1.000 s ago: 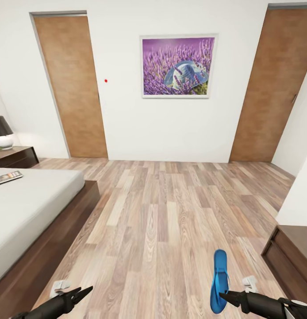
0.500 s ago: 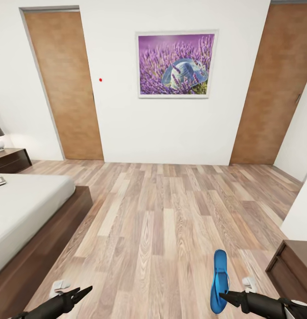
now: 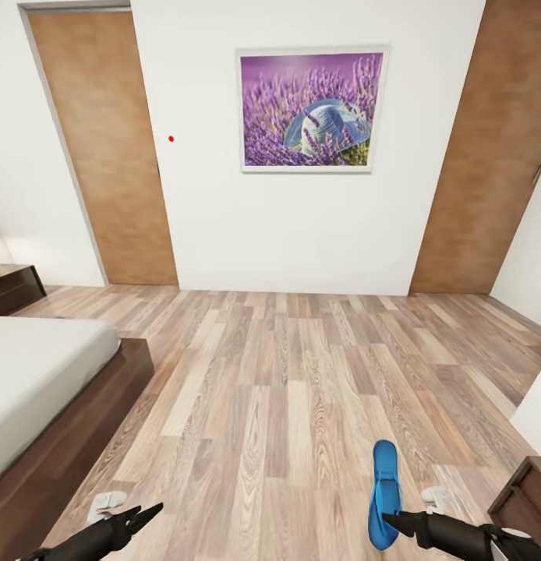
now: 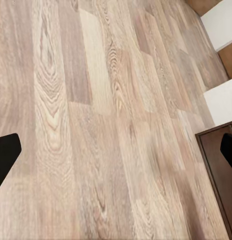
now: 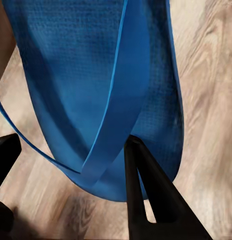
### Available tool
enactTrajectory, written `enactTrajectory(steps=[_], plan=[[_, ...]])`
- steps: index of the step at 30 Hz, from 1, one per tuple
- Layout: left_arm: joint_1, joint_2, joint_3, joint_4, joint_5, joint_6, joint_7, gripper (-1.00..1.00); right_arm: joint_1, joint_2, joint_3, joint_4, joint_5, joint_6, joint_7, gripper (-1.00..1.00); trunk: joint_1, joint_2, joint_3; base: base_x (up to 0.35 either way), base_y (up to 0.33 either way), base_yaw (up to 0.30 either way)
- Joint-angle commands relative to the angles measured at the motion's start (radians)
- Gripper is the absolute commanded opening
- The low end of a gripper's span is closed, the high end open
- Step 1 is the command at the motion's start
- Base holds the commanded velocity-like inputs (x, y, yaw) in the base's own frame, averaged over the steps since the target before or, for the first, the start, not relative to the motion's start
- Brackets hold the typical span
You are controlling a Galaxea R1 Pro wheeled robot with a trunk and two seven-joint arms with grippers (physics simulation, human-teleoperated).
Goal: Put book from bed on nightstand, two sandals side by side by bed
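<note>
- Left arm (image 3: 91, 539): matte black, a rounded tapering forearm shell without visible cables, screws or markings.
- Left gripper (image 3: 142, 517): black, ending in slim pointed fingers that narrow to sharp tips; in the left wrist view its fingertips (image 4: 5, 152) appear as flat black blunt-cornered shapes.
- Right arm (image 3: 489, 539): the same matte black casing, with a pale grey-white patch at the wrist end near the picture's corner.
- Right gripper (image 3: 395, 520): black and wedge-shaped; in the right wrist view one finger (image 5: 146, 190) is a long smooth black spike, broad at the base and narrowing to a point.
</note>
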Motion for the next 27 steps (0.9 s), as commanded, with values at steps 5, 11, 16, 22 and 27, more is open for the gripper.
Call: enactTrajectory(steps=[5,11,16,22,27], plan=[[0.000,-0.010,0.000,0.001,0.006,0.010,-0.003,1.00,-0.001,0.013,-0.012,0.040,0.006,0.002,-0.063,-1.00,0.000,0.000,-0.001,0.316,-0.095,0.000],[-0.001,-0.014,0.001,0.001,0.008,0.010,-0.003,1.00,0.000,0.014,-0.012,0.141,0.006,-0.001,-0.069,-1.00,0.000,0.000,-0.001,0.316,-0.033,0.000],[-0.001,-0.014,0.001,0.004,0.008,0.010,-0.003,1.00,0.000,0.012,-0.012,0.153,0.002,-0.002,-0.067,-1.00,0.000,0.000,-0.001,0.316,-0.003,0.000],[-0.001,-0.014,0.000,0.024,0.007,0.010,-0.003,1.00,0.000,0.011,-0.012,0.154,0.001,-0.002,-0.065,-1.00,0.000,0.000,-0.001,0.316,0.000,0.000],[-0.001,-0.014,0.000,0.027,0.007,0.010,-0.003,1.00,0.000,0.011,-0.011,0.153,0.002,-0.002,-0.066,-1.00,0.000,0.000,-0.001,0.316,0.000,0.000]])
